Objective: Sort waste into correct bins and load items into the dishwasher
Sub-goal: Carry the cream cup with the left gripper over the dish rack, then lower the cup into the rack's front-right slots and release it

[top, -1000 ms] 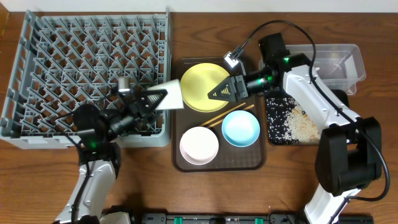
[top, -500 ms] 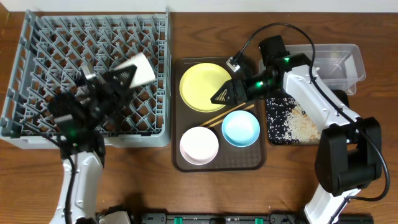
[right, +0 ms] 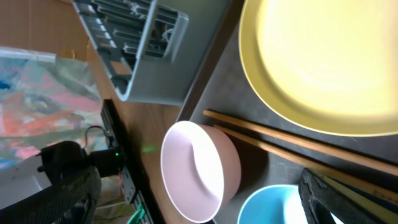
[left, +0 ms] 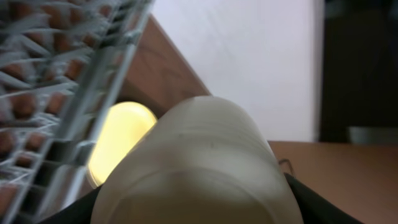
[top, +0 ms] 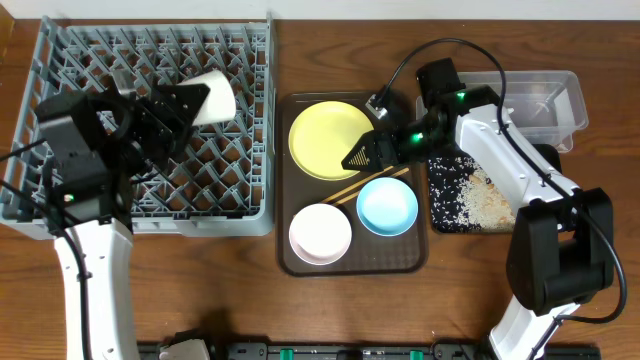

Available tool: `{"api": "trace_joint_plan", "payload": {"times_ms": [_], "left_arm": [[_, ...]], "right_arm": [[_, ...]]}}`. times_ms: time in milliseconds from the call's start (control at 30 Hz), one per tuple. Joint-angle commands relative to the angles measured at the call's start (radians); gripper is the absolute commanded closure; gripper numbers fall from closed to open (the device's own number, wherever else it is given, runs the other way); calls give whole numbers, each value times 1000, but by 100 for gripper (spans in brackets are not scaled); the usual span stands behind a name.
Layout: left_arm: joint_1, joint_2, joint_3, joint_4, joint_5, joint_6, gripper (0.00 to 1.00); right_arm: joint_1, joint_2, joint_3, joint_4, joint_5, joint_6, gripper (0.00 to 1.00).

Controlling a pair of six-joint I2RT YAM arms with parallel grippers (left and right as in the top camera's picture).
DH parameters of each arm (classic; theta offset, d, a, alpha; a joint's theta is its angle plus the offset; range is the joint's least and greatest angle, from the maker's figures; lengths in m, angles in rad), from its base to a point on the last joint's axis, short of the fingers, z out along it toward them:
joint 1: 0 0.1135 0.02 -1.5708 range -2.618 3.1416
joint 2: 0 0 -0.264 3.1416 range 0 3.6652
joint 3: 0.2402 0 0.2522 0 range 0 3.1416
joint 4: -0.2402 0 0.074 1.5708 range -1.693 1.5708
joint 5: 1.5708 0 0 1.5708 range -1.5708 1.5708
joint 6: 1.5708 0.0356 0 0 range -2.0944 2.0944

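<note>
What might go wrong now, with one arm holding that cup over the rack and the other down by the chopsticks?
The cup lies tilted in the left gripper above the rack; let go so, it may land on its side. The open right gripper hovers by the thin chopsticks, between plate and blue bowl; it may bump a dish or catch only one stick.

Robot lab (cabled arms [top: 500,150] over wooden table [top: 240,290])

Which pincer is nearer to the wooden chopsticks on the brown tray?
Right. The right pincer hovers just beside the chopsticks, at the plate edge; the left pincer is far off over the grey rack, holding a cup.
</note>
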Motion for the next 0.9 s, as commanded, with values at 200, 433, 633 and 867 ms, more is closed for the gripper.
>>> {"api": "trace_joint_plan", "payload": {"times_ms": [200,433,633,867], "left_arm": [[-43,-2,154,-319,-353,269,65],[-214,7,155,-481,-635,284,65],[-305,75,155,-607,-708,282,65],[-330,198,154,-666,-708,281,65]], "right_arm": [[-3,-2,6,-5,31,-14,1],[-2,-2,6,-45,73,-15,1],[-2,-2,6,-56,84,-19,1],[-2,-2,6,-56,87,-23,1]]}}
